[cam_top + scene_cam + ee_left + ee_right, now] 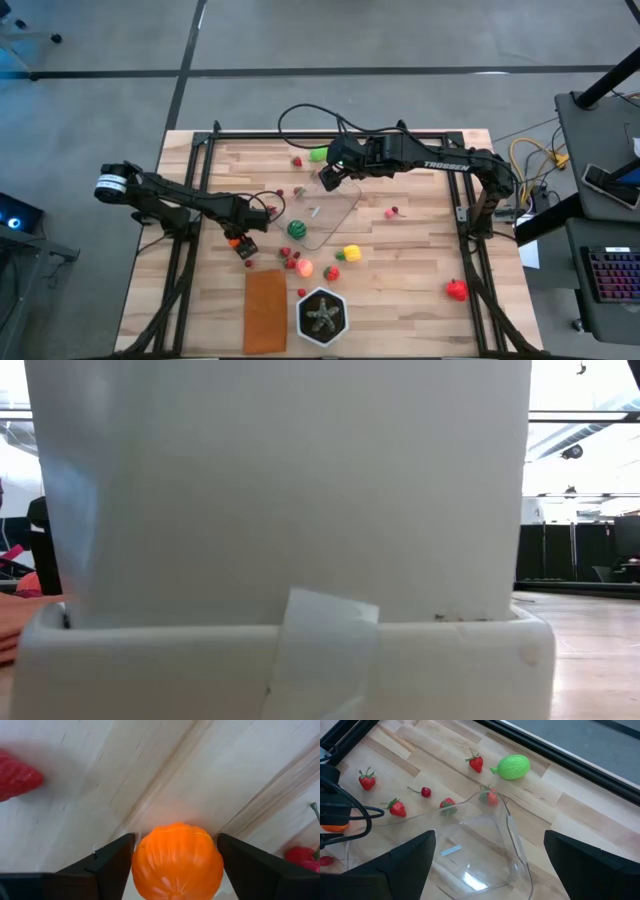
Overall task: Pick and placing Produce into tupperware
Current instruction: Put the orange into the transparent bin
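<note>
Left wrist view shows the left gripper (175,870) down at the wooden table (210,780), its two dark fingers (107,865) set either side of an orange toy fruit (177,860), jaws moderately open and closing; a firm hold is not yet certain. From above, the clear tupperware (325,215) lies just beside it, so the carry should be short. The right gripper (487,865) hovers over the tupperware's far end, jaws wide and empty, apparently waiting or steadying. Strawberries (476,763) and a green fruit (512,767) lie scattered nearby.
</note>
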